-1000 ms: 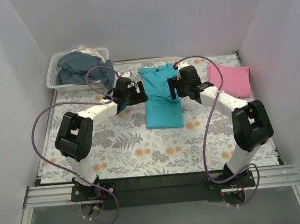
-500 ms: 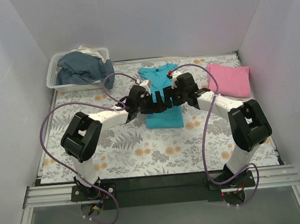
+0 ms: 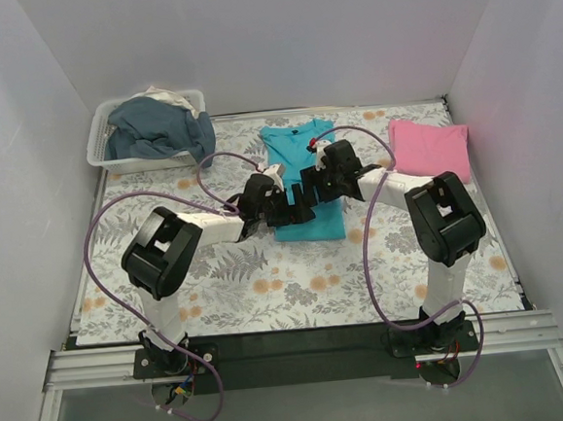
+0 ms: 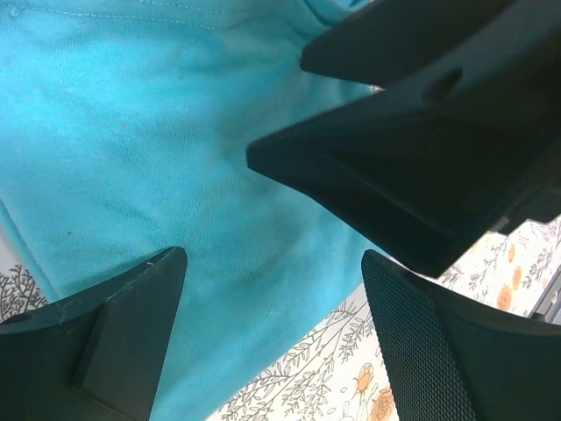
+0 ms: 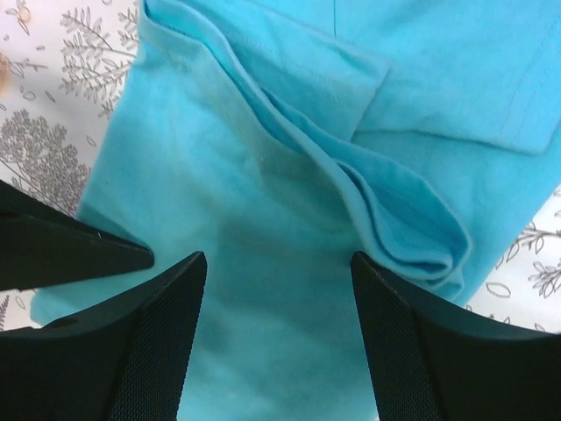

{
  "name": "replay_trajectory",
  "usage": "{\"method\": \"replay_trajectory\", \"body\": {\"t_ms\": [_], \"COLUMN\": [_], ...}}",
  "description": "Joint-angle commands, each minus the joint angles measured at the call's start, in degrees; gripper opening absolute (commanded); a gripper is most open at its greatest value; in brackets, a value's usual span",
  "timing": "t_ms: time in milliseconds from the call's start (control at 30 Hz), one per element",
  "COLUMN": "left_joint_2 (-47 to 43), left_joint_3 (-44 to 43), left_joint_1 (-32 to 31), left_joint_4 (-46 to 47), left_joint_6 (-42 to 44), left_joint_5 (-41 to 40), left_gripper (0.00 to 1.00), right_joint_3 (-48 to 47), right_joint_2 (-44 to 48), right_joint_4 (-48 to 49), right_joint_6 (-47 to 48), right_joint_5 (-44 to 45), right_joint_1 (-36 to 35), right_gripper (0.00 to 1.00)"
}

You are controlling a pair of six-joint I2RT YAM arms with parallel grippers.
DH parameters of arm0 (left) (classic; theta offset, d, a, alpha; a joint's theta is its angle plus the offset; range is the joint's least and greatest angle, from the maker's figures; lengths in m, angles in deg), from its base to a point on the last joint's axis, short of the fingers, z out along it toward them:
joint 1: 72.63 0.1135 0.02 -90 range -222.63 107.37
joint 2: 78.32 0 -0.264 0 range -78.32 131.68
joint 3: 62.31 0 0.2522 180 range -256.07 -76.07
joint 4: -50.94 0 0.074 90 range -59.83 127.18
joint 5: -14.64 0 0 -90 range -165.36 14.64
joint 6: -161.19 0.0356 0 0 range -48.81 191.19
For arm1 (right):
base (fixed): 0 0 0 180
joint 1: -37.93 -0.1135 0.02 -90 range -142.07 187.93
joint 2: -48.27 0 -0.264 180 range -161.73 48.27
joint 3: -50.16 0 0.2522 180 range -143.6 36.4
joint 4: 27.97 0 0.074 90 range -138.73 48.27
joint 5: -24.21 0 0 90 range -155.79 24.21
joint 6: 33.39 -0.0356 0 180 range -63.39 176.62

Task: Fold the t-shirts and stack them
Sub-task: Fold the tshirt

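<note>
The turquoise t-shirt [image 3: 304, 184] lies partly folded into a long strip in the middle of the table; its folded sleeve layers show in the right wrist view [image 5: 289, 219]. The pink t-shirt [image 3: 431, 148] lies folded at the far right. My left gripper [image 3: 289, 208] is open just above the turquoise shirt's lower left part, over its edge and the table [image 4: 272, 289]. My right gripper [image 3: 311, 191] is open just above the same shirt [image 5: 279, 298], its fingers straddling flat cloth. The two grippers' tips nearly meet over the shirt.
A clear plastic bin [image 3: 101, 151] with dark blue and white clothes stands at the far left corner. The table has a floral cover [image 3: 267, 280]. White walls close in on three sides. The right gripper's finger [image 4: 412, 175] fills the upper right of the left wrist view.
Both grippers moved from the shirt's left and right sides inward over its middle, and now sit close together above it. The shirt has not visibly moved.
</note>
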Motion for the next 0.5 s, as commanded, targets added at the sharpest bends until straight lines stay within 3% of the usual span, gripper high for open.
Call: {"method": "replay_trajectory", "body": {"t_ms": [0,300,467], "left_joint_2": [-0.1,-4.8,-13.7], "left_joint_3": [3.1,7.8,8.7], "left_joint_1": [-1.2,-3.2,-3.7], "left_joint_4": [0.7,2.3,0.6], "left_joint_6": [-1.2,-0.1,1.2], "left_joint_5": [1.2,-0.9,-3.7], "left_gripper": [0.75,0.75,0.76], "right_joint_3": [-3.7,-7.8,-2.6], "right_joint_2": [-0.8,-3.5,3.2], "right_joint_4": [1.5,0.7,0.7], "right_joint_6": [-0.2,1.6,2.1], "right_joint_5": [0.8,2.9,4.2], "right_joint_1": [0.2,4.8,5.2], "right_gripper": [0.61,0.61,0.62]}}
